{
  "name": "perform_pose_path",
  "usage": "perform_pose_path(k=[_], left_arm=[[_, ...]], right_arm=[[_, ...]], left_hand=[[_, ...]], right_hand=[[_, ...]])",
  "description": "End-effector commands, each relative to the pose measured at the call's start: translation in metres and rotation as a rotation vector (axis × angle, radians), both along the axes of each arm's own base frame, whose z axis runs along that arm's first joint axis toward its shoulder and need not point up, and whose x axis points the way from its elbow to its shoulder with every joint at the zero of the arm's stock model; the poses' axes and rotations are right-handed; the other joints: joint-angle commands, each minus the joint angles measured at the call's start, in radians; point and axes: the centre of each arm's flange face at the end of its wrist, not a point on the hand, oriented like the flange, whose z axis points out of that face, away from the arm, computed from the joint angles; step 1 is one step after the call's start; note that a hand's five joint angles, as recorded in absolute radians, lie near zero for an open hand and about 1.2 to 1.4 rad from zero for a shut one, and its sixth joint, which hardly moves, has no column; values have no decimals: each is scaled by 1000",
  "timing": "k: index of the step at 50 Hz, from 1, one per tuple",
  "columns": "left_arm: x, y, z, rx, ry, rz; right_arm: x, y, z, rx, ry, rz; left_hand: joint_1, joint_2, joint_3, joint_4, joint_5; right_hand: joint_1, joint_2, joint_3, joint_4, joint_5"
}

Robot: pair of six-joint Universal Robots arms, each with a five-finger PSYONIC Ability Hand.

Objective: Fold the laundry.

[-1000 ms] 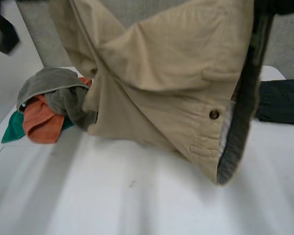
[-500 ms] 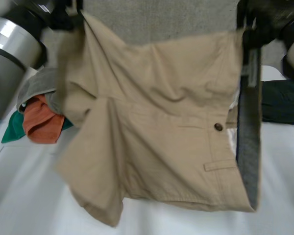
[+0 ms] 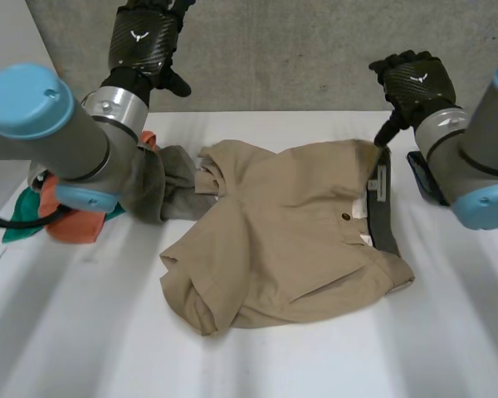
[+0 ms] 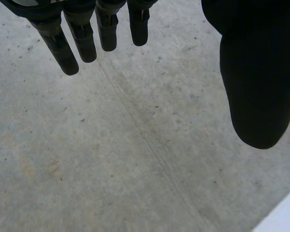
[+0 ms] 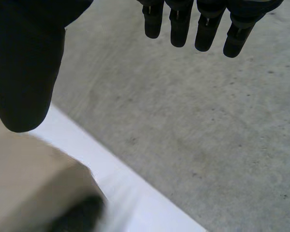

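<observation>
Left robot hand (image 3: 143, 46), right robot hand (image 3: 413, 83) (both straight-fingered).

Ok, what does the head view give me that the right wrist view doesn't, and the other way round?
The head view adds the whole of the tan shorts spread on the white table, the laundry pile beside them, and the left hand raised and open. The right wrist view adds the palm side of the right hand: fingers straight, apart from the thumb, holding nothing. Both share the right hand, the waistband end of the shorts, the table and the grey floor.
</observation>
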Motion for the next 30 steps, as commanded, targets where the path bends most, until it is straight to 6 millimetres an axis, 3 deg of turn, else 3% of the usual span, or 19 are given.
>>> perform_pose_path(k=[1,3,6,7,14,20,24,30], left_arm=[[10,82,-9,195,-89,-50],[10,114,-22,290,-140,-88],[9,144,-38,380,-198,-129],[8,164,-49,430,-234,-160],[1,231,-91,567,-369,-274],[2,238,-121,625,-424,-202],[-1,237,-132,620,-429,-155],[-2,229,-139,585,-398,-82]], right_arm=[[-15,62,-11,106,251,117],[-22,73,-15,119,300,121],[-38,90,-18,136,393,108],[-42,94,-21,146,409,106],[-50,129,-56,233,503,217],[-42,145,-78,255,467,355],[-39,141,-101,286,454,383],[-37,135,-116,285,454,383]], left_hand=[[41,28,22,31,10],[44,31,25,34,13],[47,34,28,37,16],[59,45,39,49,28],[138,125,119,128,107],[165,151,145,154,133],[179,166,160,169,148],[235,222,215,225,204]], right_hand=[[-53,-43,-42,-44,-51],[-53,-43,-42,-44,-51],[-53,-43,-42,-44,-51],[-53,-43,-42,-44,-51],[2,11,12,10,3],[139,149,149,148,141],[207,216,217,215,209],[477,486,487,485,479]])
